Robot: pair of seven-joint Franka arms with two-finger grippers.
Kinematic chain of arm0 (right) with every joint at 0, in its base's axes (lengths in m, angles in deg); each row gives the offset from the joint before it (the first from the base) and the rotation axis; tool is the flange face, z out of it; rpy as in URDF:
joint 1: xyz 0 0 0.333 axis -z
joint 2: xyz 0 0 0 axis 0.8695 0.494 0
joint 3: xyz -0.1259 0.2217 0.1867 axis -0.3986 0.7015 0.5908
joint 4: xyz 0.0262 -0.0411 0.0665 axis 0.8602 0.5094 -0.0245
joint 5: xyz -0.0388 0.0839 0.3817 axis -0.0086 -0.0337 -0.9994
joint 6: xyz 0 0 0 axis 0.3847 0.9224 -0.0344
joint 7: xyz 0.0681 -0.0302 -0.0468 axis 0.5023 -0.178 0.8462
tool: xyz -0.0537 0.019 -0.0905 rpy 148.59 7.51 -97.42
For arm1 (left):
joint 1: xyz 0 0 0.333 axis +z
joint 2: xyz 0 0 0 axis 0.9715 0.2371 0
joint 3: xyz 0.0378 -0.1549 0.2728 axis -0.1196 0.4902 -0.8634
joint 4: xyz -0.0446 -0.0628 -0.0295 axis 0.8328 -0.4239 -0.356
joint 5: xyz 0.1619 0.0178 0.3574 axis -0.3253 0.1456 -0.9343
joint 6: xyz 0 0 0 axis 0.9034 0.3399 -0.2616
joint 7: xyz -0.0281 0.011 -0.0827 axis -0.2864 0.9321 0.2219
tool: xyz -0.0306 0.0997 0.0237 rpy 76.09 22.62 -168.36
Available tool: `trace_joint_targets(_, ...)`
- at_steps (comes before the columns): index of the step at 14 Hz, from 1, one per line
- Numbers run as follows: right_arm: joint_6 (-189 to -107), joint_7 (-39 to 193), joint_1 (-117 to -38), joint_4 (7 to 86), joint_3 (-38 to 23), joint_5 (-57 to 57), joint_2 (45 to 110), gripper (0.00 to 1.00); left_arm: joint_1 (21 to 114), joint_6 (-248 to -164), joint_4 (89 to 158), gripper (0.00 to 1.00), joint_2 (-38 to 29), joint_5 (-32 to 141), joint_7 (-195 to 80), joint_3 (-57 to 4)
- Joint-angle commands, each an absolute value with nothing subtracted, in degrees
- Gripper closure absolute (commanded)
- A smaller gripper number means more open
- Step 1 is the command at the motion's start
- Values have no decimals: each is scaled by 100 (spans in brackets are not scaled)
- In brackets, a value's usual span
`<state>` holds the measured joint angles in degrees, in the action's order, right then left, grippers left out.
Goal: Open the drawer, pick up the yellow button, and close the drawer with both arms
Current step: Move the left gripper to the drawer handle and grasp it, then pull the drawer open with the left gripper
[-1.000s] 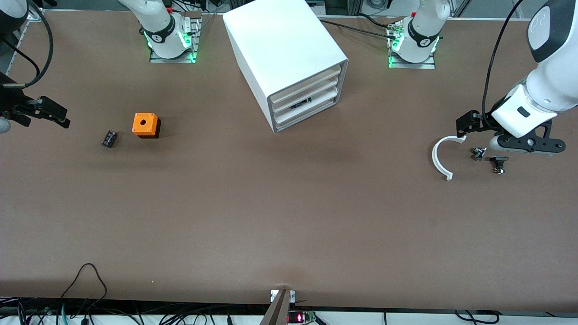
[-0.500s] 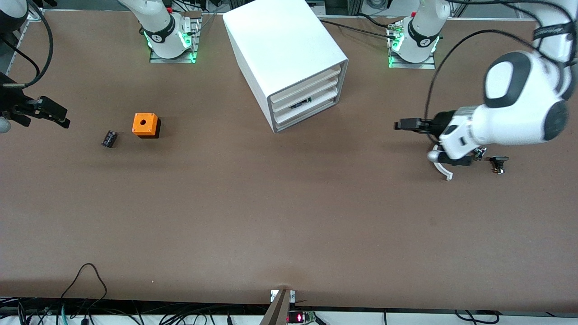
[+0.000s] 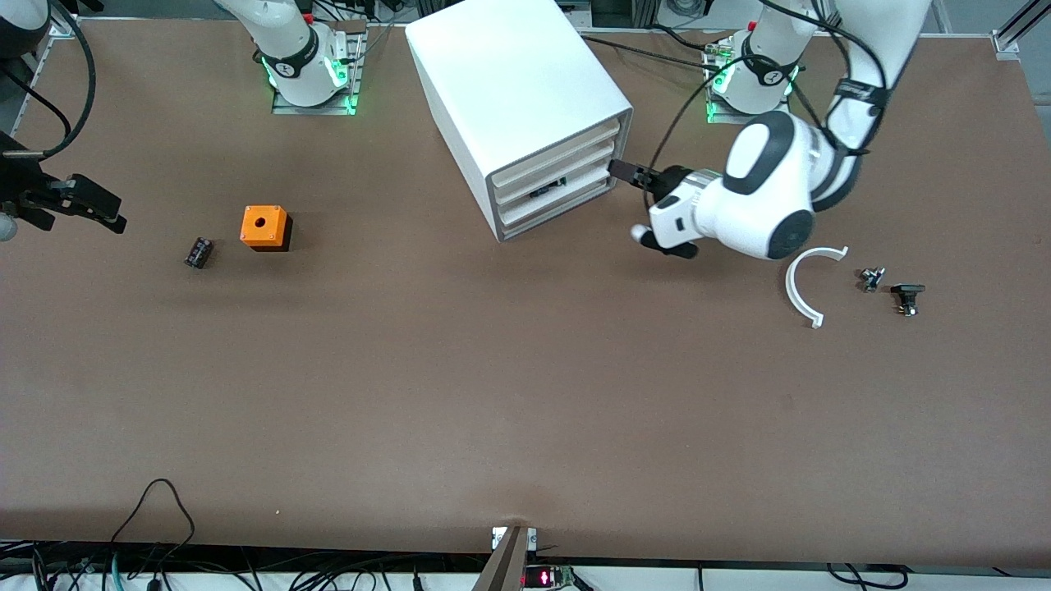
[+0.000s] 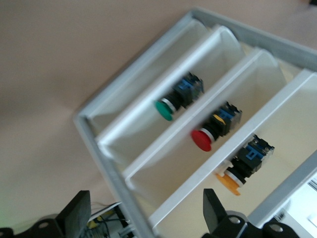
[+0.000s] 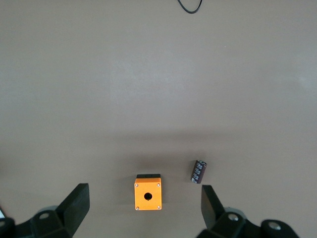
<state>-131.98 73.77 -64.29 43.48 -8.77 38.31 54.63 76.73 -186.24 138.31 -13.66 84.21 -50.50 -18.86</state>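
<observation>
Left gripper (image 3: pixel 621 171) now at boxy cabinet (image 3: pixel 525 107) — jaws apart

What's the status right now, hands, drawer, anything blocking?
Left gripper open, empty, at cabinet front by the middle drawer. Right gripper open, waiting at table end. Drawers shut; buttons inside. Nothing blocking.
</observation>
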Motion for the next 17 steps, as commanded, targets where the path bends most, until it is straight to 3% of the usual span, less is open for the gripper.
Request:
trace_joint_targets(1, -13097, 7394, -6426, 4195, -851, 3768, 5659, 0, 7742, -18729, 14215, 0, -1413, 9009, -4585, -1843)
trace_joint_targets(6, -13088, 7429, -6418, 4151, -851, 3742, 5686, 0, 7681, -18851, 14813, 0, -1352, 9774, -3909, -1695)
trace_joint_targets(10, -13088, 7429, -6461, 4133, -825, 3742, 5836, 0, 7663, -18913, 14876, 3, -1360, 9811, -3908, -1570)
trace_joint_targets(11, -13088, 7455, -6462, 4142, -825, 3742, 5836, 0, 7663, -18957, 14902, 26, -1360, 9811, -3899, -1579)
trace_joint_targets(12, -13088, 7473, -6462, 4133, -825, 3742, 5836, 0, 7672, -18966, 14911, 84, -1360, 9802, -3899, -1579)
trace_joint_targets(13, -13096, 7473, -6470, 4124, -825, 3750, 5836, 0, 7663, -18984, 14911, 100, -1352, 9758, -3899, -1579)
trace_joint_targets(17, -13097, 7447, -6453, 4115, -851, 3261, 5818, 0, 7760, -19387, 14692, 100, -1386, 9679, -3899, -1990)
